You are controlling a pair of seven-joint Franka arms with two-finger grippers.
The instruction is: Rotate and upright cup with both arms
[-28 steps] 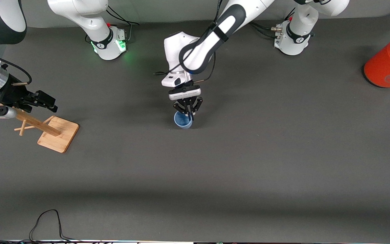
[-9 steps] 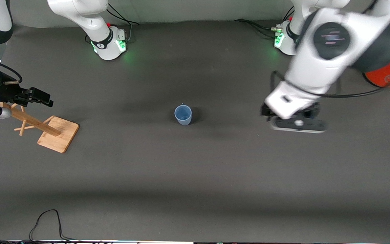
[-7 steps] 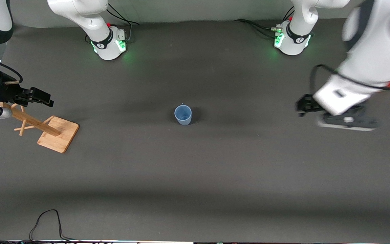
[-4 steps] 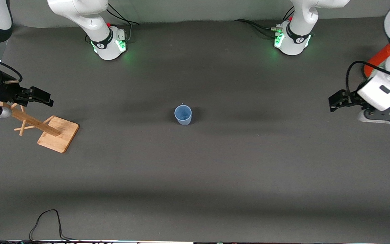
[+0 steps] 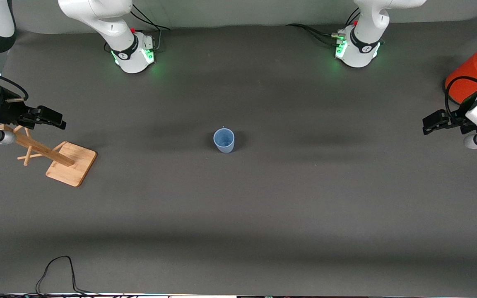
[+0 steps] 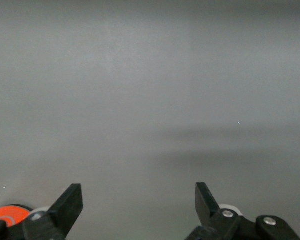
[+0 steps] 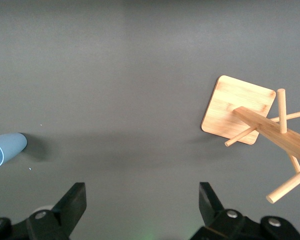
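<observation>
The pale-blue cup [image 5: 224, 140] stands upright with its mouth up on the dark grey table mat [image 5: 263, 207], out in the open middle, well apart from both of my hands. My left gripper [image 5: 431, 124] hangs over the mat at my left arm's end of the table, well above the level of the orange can [image 5: 468, 78], fingers [image 6: 70, 205] spread as wide as they go with nothing between them. My right gripper [image 5: 52, 120] waits over the wooden peg stand [image 5: 56, 159] at my right arm's end, jaws just as wide and just as empty. Judging from how the cup sits, the turning and righting look finished, so the risks are mostly of my own making. If I lower my left arm carelessly I could clip the can, which sits well below my wrist. If my right gripper drops any lower it could catch a peg and tip the stand. The cup is light and narrow at the base, so a stray brush from either arm reaching toward it would likely knock it over. The mat is plain, matte and flat, with soft shadows. A black cable [image 5: 56, 271] loops at the edge nearest the front camera, and a pale wall runs past my bases [image 5: 133, 56].
</observation>
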